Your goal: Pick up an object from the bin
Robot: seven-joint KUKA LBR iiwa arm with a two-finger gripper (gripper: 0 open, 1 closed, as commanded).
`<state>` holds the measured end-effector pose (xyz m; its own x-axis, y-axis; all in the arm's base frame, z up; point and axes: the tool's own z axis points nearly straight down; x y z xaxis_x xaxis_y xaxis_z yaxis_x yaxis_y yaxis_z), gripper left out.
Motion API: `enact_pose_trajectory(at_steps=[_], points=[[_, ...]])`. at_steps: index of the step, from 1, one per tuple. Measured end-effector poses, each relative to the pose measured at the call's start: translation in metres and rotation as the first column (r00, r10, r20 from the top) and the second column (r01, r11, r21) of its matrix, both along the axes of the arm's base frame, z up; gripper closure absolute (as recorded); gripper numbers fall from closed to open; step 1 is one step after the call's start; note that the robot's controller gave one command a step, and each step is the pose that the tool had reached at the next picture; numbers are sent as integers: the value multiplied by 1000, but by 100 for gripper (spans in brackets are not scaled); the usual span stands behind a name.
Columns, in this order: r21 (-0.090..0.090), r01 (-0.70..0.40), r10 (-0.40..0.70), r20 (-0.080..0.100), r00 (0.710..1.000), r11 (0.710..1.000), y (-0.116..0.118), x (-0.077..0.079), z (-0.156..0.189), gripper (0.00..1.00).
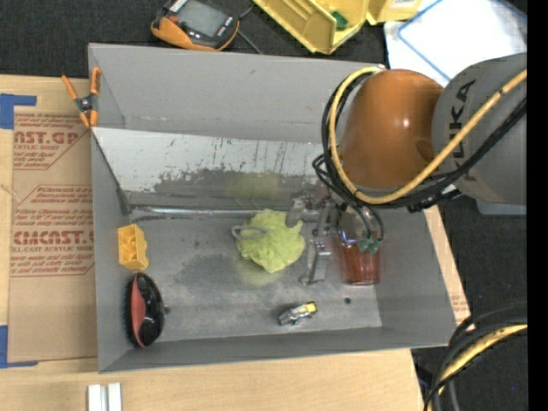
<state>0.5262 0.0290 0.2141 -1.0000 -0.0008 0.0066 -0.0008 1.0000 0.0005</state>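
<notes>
Yellow-green crumpled cloth point(271, 240) at bin point(214, 92) centre, pincer point(315, 265) just beside it on the right-wall side. Pincer apart or together: cannot tell. Red translucent item point(361, 265) nearer that wall.

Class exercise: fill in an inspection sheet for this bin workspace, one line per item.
Surface: grey metal bin, floor scuffed.
Job's things: yellow-green crumpled cloth mid-bin; red thing beside it, toward the arm.
Clutter: yellow block, black-and-red oval thing, small metal piece.
Grippers: gripper low in the bin, between cloth and red thing.
Cables: yellow cable looped round the arm's orange cover.
Surroundings: orange-black device, yellow plastic tray beyond the bin.
</notes>
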Motion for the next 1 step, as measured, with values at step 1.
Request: enact_pose_trajectory(at_steps=[1], points=[[0, 1, -1, 8, 1000, 1000, 0, 2, 4, 0]])
